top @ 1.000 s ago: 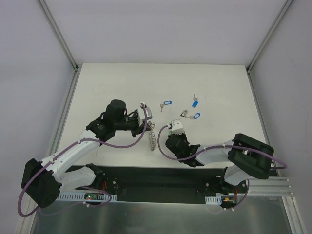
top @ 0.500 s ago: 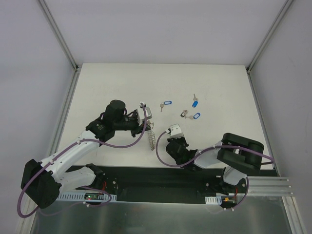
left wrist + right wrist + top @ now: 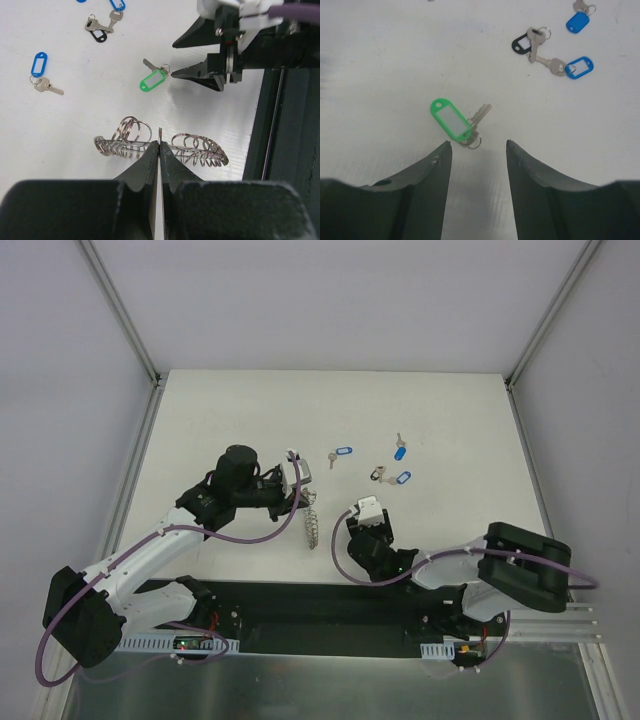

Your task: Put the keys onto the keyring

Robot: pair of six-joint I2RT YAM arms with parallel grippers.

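Right wrist: right gripper [image 3: 478, 142] jaws partly open and empty, tips flanking the small loop of the green-tagged key [image 3: 451, 118], which lies flat on the table [image 3: 380, 65]. Left gripper [image 3: 159, 150] is clamped tight on the keyring [image 3: 200, 150], nearby. Risk: the flat key skids or pivots out when pinched. The 3 blue-tagged keys [image 3: 403, 478] lie farther off.

A robotics lab cell: bare white table [image 3: 450, 410] boxed in by plain white panels [image 3: 330, 300] on aluminium struts [image 3: 118, 308].
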